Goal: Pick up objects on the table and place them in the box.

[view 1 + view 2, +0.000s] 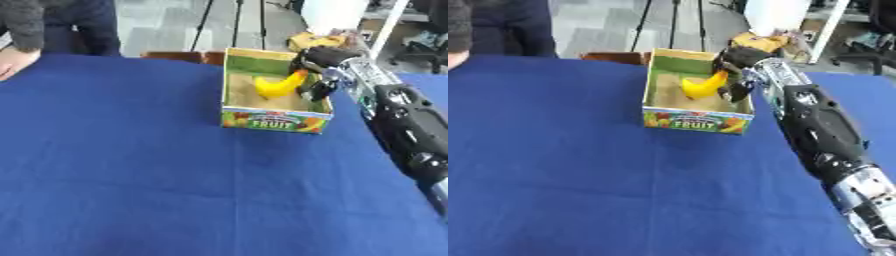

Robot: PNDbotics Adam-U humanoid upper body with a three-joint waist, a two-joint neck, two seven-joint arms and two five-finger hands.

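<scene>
A cardboard fruit box [275,120] with a printed front stands at the far middle of the blue table. My right hand [317,62] reaches over the box's right rim from the right side. Its fingers are curled round a yellow banana [280,85], which hangs inside the box just above its floor. My right arm [820,130] reaches slantwise over the table's right part. My left hand shows in neither view.
The blue cloth [131,165] covers the whole table in front of the box. A person's hand [13,62] rests on the far left edge. Brown and yellow things [315,40] lie behind the box. Tripod legs and a white post stand beyond.
</scene>
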